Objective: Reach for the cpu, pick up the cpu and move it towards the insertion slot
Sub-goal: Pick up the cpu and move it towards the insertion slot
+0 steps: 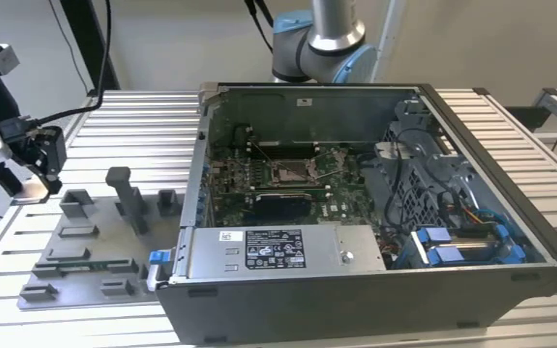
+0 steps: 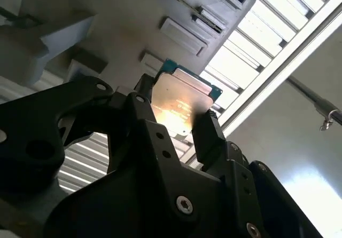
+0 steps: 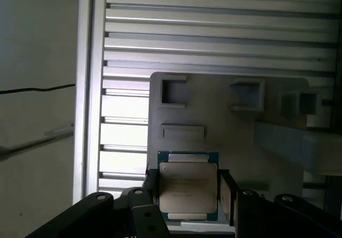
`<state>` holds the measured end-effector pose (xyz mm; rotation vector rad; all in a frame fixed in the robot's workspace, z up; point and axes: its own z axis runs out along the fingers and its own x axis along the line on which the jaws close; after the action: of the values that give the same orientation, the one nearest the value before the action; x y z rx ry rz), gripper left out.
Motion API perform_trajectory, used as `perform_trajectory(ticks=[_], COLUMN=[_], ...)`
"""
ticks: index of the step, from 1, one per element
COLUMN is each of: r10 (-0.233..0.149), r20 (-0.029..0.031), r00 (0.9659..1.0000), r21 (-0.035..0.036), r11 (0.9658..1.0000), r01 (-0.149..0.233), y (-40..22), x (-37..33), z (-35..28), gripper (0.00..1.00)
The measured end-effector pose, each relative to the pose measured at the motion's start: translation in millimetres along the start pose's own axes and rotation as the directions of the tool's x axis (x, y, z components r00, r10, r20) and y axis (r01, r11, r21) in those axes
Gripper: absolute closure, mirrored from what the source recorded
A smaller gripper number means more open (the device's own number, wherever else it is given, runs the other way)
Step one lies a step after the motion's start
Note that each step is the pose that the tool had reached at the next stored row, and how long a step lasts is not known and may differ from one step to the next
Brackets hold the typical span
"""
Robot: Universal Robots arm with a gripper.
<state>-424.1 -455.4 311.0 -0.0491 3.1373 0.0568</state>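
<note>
Slippage is the worry from where I stand: the fingers (image 2: 208,136) are clamped on just 2 opposite edges of the cpu (image 3: 188,187). It is held up over the grey holder tray (image 1: 75,254) on the tabletop (image 1: 114,109), well apart from the insertion slot (image 1: 289,170) inside the computer case (image 1: 356,290). I'd guess a jolt or tilt could twist the thin chip in that grip, and the case wall could clip it.

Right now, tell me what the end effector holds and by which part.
The end effector grips the cpu by two opposite side edges, leaving its silvery top uncovered in both wrist views.
</note>
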Motion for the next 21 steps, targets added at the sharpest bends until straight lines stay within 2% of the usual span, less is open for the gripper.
perform_trajectory(ticks=[13,21], r10=[0.0,0.0], r20=[0.0001,0.0001], r00=[1.0,1.0], r21=[-0.0001,-0.0001], r11=[1.0,1.0], r01=[0.0,0.0], y=[1.3,2.6], x=[-0.1,-0.3], z=[-36.0,-70.6], gripper=[1.0,1.0])
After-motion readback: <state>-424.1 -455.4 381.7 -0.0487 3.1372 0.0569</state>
